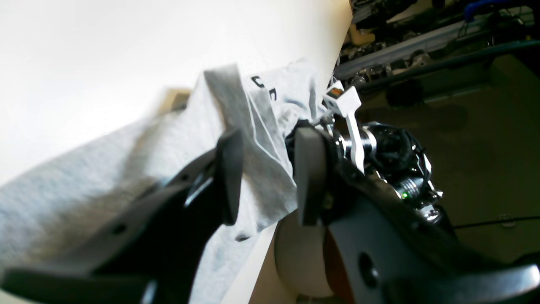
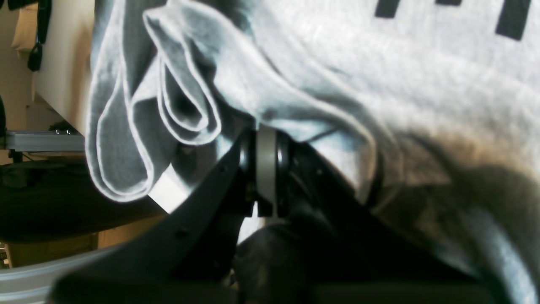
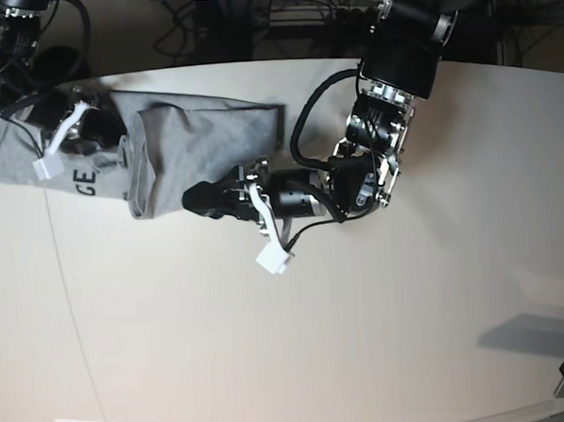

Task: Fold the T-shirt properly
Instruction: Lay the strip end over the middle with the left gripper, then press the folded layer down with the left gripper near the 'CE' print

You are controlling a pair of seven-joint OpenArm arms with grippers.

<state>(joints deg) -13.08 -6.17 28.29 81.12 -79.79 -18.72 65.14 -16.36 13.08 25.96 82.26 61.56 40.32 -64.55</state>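
Left hand (image 1: 263,177) was seen part-open above T-shirt (image 3: 203,139); right hand (image 2: 265,169) was clamped on cloth at 9 o'clock. Soft, limp; edges are best gripped.

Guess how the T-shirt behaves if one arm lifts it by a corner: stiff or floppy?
Probably floppy: the T-shirt curls into loose rolled hems beside the right gripper. It likely drapes and sags, since it hangs in soft folds between the fingers of the right gripper. On the table it lies bunched, so pushing may wrinkle it.
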